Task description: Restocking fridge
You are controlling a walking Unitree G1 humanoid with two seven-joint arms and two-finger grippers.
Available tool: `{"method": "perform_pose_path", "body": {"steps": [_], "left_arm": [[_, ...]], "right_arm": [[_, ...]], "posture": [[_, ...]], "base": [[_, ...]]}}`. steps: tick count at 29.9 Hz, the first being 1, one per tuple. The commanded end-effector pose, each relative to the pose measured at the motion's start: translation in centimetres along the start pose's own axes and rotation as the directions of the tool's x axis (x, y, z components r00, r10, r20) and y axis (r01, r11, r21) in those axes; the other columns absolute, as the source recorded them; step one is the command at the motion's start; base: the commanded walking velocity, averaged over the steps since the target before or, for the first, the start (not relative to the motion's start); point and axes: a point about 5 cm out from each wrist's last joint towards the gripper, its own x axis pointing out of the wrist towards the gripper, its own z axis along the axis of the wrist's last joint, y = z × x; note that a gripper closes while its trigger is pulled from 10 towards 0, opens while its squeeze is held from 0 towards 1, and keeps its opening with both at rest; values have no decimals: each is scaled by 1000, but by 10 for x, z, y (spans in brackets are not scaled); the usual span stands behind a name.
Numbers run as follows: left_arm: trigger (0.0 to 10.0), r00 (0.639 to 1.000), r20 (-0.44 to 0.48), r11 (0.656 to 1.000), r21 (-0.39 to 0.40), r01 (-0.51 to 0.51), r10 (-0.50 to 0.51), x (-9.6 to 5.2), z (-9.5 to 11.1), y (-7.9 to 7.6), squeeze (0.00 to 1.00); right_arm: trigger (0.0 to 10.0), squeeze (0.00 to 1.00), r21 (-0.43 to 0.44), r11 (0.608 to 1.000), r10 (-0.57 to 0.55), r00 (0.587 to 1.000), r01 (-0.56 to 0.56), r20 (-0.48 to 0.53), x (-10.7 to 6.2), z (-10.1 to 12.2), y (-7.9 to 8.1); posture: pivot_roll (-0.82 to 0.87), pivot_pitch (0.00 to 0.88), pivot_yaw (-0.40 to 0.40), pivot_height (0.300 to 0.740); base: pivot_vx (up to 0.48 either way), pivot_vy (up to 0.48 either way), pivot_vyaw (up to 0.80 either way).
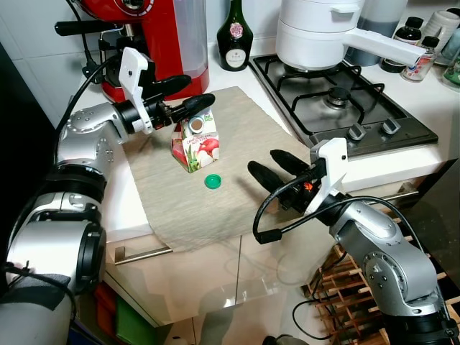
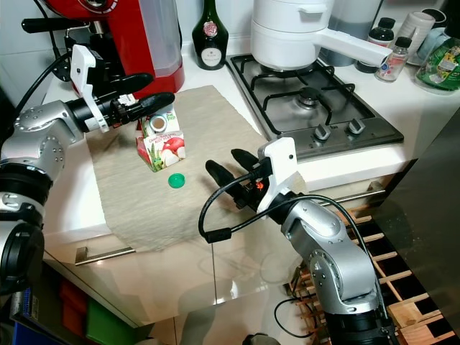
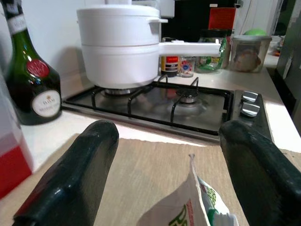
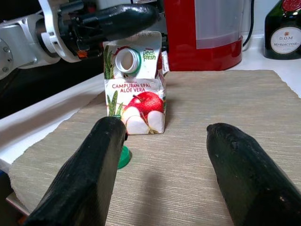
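The left gripper [image 1: 188,92] is hovering over the uncapped carton [image 1: 195,144], fingers spread; the right gripper [image 1: 277,167], fingers released, is sitting right of the green cap [image 1: 213,181].

- The white bench [image 1: 136,208] carries a beige woven mat [image 1: 237,194] whose front edge hangs over the bench's front.
- On the mat stands a small juice carton [image 1: 195,144], upright, its spout uncapped.
- A green cap [image 1: 212,181] lies on the mat just in front of the carton.
- A red machine [image 1: 147,39] stands at the back, touching the mat's far edge.
- A dark green bottle [image 1: 234,36] stands beside it.
- A gas hob [image 1: 338,100] set into the bench bears a white pot [image 1: 316,32].
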Motion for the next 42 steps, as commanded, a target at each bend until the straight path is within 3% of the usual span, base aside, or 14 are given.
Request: {"method": "perform_pose_path", "body": {"steps": [1, 5, 29, 30, 31, 32, 33, 42], "left_arm": [[10000, 1000, 30, 1000, 0, 1, -1, 1, 8, 2, 0], [10000, 999, 23, 999, -35, 41, -40, 0, 1, -1, 0], [10000, 998, -60, 999, -51, 2, -5, -3, -18, 0, 0], [4980, 998, -62, 998, -58, -10, 6, -3, -19, 0, 0], [4980, 998, -62, 998, -58, -10, 6, -3, -19, 0, 0], [627, 998, -63, 998, -66, -17, 13, -3, -19, 1, 0], [0, 997, -66, 997, -70, -30, 26, -3, -20, 1, 0], [0, 998, -32, 993, -107, -52, 49, -2, -19, 2, 0]], "right_arm": [[10000, 0, 3, 1000, 9, 1000, -9, 7, -2, 3, 2], [10000, 0, 7, 1000, 9, 1000, -9, -1, -3, 2, 2], [10000, 0, 13, 1000, 17, 1000, -17, -11, 0, 2, 2], [10000, 0, 13, 1000, 17, 1000, -17, -11, 0, 2, 2], [10000, 0, 13, 1000, 17, 1000, -17, -11, 0, 2, 2], [10000, 0, 13, 1000, 18, 1000, -17, -11, 0, 2, 2], [10000, 0, 13, 1000, 18, 1000, -18, -11, 0, 2, 2], [10000, 0, 15, 1000, 17, 1000, -17, -12, 1, 2, 2]], "posture": [[-157, 26, 43, 736], [-157, 31, 39, 736], [-151, 37, 30, 736], [-150, 37, 30, 736], [-150, 37, 30, 736], [-149, 37, 29, 736], [-149, 37, 30, 736], [-149, 35, 30, 736]], "base": [[0, 0, 0], [0, 0, 0], [0, 0, 0], [0, 0, 0], [0, 0, 0], [0, 0, 0], [0, 0, 0], [0, 0, 0]]}}
